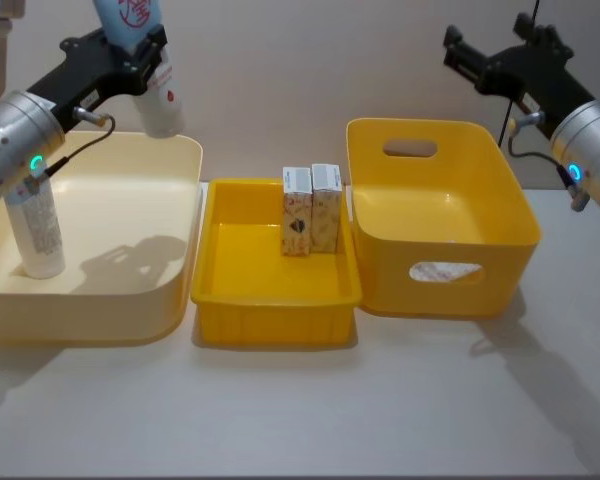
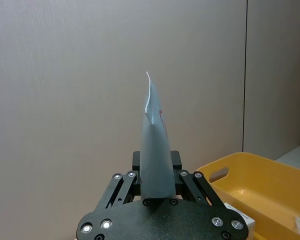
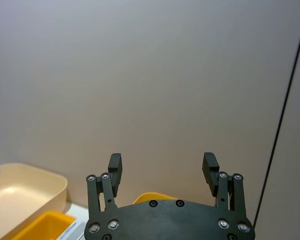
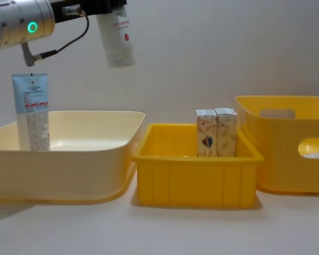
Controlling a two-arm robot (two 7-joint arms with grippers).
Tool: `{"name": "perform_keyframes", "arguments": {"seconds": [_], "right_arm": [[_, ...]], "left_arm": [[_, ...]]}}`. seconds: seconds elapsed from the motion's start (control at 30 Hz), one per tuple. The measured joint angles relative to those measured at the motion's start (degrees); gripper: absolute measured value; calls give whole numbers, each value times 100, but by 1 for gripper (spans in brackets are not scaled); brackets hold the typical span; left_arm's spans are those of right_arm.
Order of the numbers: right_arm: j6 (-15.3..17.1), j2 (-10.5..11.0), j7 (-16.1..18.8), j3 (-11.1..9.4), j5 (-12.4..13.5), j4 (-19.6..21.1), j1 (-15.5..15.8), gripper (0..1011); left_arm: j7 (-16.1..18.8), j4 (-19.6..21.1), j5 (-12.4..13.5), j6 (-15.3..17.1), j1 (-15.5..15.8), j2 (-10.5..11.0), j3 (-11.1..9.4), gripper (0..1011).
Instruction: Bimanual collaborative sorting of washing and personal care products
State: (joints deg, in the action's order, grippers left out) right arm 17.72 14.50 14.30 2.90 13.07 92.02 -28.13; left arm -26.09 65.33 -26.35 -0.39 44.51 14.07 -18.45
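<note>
The left gripper (image 1: 130, 52) sits in the upper left of the head view, pinching a tube (image 1: 152, 90) above the far edge of the cream bin (image 1: 100, 295). The frame cuts off the tube's upper end there. The chest view adds what the head view lacks: the tube hangs cap down, high over the bin's rim, with open air under it. In the left wrist view the tube is edge-on, its crimped end up against the wall (image 2: 65, 75), and the fingers (image 2: 136, 162) press on its two flanks.

A second tube (image 1: 35, 225) stands upright in the left part of the cream bin, its top behind the left arm in the head view. The chest view shows its top plainly, but the bin wall hides its foot.

The left carton (image 1: 297, 212) and right carton (image 1: 326, 205) stand upright and touching at the back of the tray (image 1: 275, 295), mid-frame.

The right gripper (image 1: 458, 48) hangs in the upper right of the head view, above the tall bin (image 1: 440, 235). The right wrist view shows its fingers spread wide around nothing.

Something pale shows through the tall bin's front slot — possibly another product, too little to tell.

The three containers sit just beside one another, and the table (image 1: 300, 420) runs open in front of them.
</note>
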Motion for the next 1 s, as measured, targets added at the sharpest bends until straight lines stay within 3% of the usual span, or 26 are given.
{"name": "perform_keyframes", "arguments": {"seconds": [0.53, 0.7, 1.0], "right_arm": [[1683, 463, 557, 372, 274, 368, -149, 1001], [1887, 509, 637, 433, 344, 414, -168, 1001], [1953, 565, 923, 536, 521, 437, -169, 1001]], "left_arm": [[336, 336, 146, 101, -437, 212, 128, 308], [375, 393, 163, 121, -541, 245, 175, 308], [205, 330, 53, 54, -574, 217, 229, 310]]}}
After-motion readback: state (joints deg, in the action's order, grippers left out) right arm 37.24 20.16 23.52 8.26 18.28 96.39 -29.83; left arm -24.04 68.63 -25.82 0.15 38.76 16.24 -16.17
